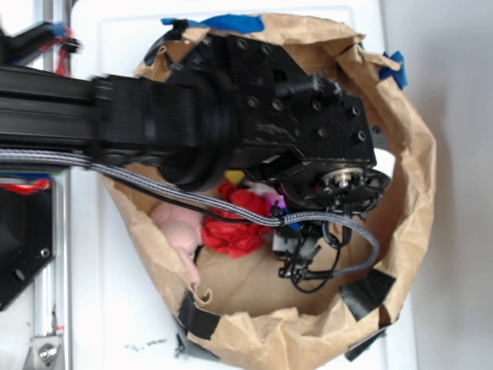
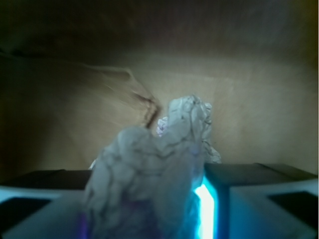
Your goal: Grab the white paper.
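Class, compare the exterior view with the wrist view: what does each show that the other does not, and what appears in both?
Only the exterior view shows the red crumpled paper, a pink soft item, the black arm and the blue tape on the rim. Only the wrist view shows the white paper, crumpled and sitting between the gripper fingers, which look closed against it. Both views share the brown kraft paper walls, seen behind the wad in the wrist view.

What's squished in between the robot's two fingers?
The white paper. The wrist view shows the crumpled wad filling the gap between the fingers of the gripper. In the exterior view the arm hides it.
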{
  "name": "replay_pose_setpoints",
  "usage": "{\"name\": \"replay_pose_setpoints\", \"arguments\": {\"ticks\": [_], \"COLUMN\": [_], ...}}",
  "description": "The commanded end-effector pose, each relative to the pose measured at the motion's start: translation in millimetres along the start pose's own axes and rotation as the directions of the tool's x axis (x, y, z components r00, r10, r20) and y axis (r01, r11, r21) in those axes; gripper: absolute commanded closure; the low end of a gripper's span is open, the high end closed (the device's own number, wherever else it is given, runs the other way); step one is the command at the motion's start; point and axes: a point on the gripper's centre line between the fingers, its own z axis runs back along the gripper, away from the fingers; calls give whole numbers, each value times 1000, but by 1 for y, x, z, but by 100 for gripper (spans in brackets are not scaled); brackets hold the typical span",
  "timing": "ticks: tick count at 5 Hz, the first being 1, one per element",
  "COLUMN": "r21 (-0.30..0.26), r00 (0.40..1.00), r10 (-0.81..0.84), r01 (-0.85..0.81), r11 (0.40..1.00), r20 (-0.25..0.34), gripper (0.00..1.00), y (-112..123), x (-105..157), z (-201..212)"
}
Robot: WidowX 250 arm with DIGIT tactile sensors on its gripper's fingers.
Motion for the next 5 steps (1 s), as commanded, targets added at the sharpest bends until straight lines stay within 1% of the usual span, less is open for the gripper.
{"name": "replay_pose_setpoints", "arguments": {"ticks": [1, 2, 3, 4, 5], "r21": [-23, 18, 92, 104, 93], "r00": [974, 972, 969, 968, 969], "r10": [102, 156, 212, 219, 215], "r01": [-100, -161, -224, -231, -227], "r11": [995, 987, 970, 967, 970], "r20": [200, 177, 126, 119, 122], "gripper": [100, 100, 100, 100, 100], "y": [8, 8, 11, 12, 12], "x": [7, 1, -12, -22, -24], "z": [91, 111, 119, 123, 121]}}
